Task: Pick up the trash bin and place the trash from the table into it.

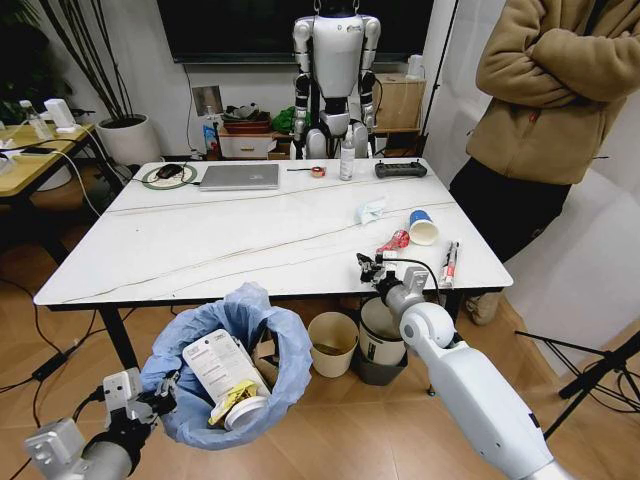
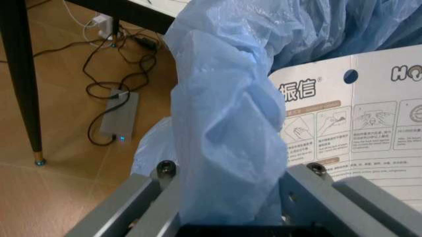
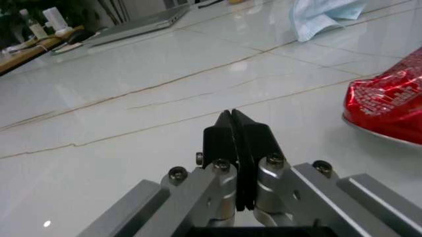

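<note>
Fingers of the right gripper (image 3: 232,129) were pressed together with nothing between them, low over the table (image 1: 250,240) near its front edge, just beside the crushed red can (image 3: 389,111), which the right wrist view cut off at its edge. Held below the table's front edge, the left gripper (image 1: 160,398) was clamped on the blue bag of the trash bin (image 1: 232,362), its fingertips buried in plastic; a white packet (image 1: 222,368) lay inside
</note>
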Tool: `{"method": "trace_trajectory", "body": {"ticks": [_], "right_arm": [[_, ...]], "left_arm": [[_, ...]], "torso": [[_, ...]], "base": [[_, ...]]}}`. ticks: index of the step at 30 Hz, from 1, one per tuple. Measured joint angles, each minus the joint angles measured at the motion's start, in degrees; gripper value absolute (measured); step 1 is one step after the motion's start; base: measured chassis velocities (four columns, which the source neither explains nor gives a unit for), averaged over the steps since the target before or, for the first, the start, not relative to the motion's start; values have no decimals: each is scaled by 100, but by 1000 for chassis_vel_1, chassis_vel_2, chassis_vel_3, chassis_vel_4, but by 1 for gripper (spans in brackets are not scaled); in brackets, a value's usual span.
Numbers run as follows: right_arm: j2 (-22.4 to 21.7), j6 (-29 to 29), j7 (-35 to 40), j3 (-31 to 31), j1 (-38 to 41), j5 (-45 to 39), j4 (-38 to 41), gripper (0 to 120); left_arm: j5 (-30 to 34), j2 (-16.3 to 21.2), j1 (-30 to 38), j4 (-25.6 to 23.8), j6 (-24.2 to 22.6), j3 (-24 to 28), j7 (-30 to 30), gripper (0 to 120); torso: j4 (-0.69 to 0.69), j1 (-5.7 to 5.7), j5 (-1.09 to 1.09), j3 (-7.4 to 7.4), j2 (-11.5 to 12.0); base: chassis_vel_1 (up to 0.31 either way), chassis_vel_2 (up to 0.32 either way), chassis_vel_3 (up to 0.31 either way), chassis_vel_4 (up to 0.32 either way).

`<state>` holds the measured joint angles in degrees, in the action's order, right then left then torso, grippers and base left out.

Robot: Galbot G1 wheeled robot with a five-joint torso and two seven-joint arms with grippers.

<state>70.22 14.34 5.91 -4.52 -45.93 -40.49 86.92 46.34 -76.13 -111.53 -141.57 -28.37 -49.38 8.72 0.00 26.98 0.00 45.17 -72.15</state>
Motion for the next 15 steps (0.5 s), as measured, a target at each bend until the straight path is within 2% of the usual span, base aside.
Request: {"method": "trace_trajectory", "body": {"ticks": [9,15], "right_arm": [[-187,39,53,7,-20,-49,504,0],[-333,131,250,5,2,-220,905,22]], "left_arm": [[0,-20,3,0,0,-1,4,0],[-3,-5,12,12,0,0,5,0]], "torso": [[0,0,0,0,0],[0,0,0,0,0]], "base": [[0,0,0,0],[0,0,0,0]]}}
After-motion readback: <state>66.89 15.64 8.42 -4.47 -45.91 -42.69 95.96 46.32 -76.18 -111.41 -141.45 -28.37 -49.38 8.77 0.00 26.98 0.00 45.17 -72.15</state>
